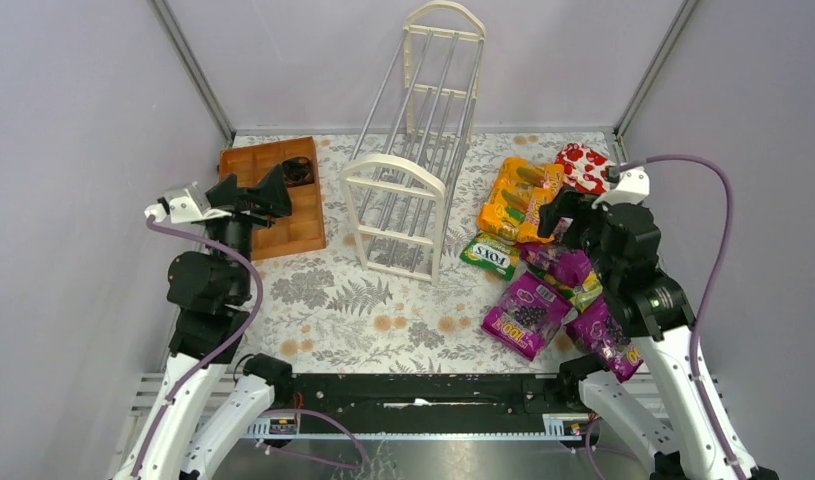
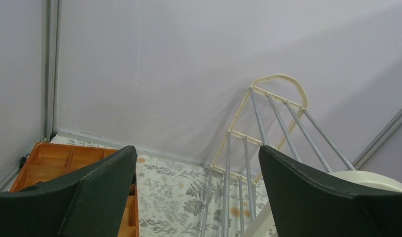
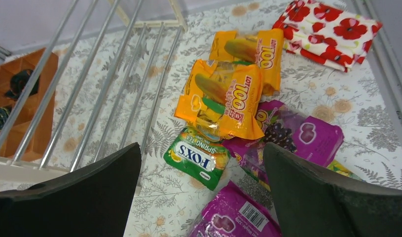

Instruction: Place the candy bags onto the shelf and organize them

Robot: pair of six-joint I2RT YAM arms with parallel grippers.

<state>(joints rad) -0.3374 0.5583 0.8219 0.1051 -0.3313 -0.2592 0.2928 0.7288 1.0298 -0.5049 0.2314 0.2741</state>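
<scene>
The cream-white shelf (image 1: 413,170) with silver rods stands mid-table; it also shows in the left wrist view (image 2: 275,113) and the right wrist view (image 3: 90,84). No bag is on it. The candy bags lie in a heap on the right: two orange-yellow bags (image 1: 518,200) (image 3: 223,96), a green FOX'S bag (image 1: 490,255) (image 3: 201,158), and purple grape bags (image 1: 528,315) (image 3: 297,133). My right gripper (image 1: 555,218) (image 3: 201,148) is open and empty, hovering above the heap. My left gripper (image 1: 283,192) (image 2: 196,153) is open and empty, raised left of the shelf and pointing at the back wall.
A brown wooden compartment tray (image 1: 278,195) (image 2: 55,158) lies at the left under my left gripper. A white cloth with red flowers (image 1: 583,165) (image 3: 332,29) lies at the back right. Grey walls enclose the floral table cover (image 1: 363,310).
</scene>
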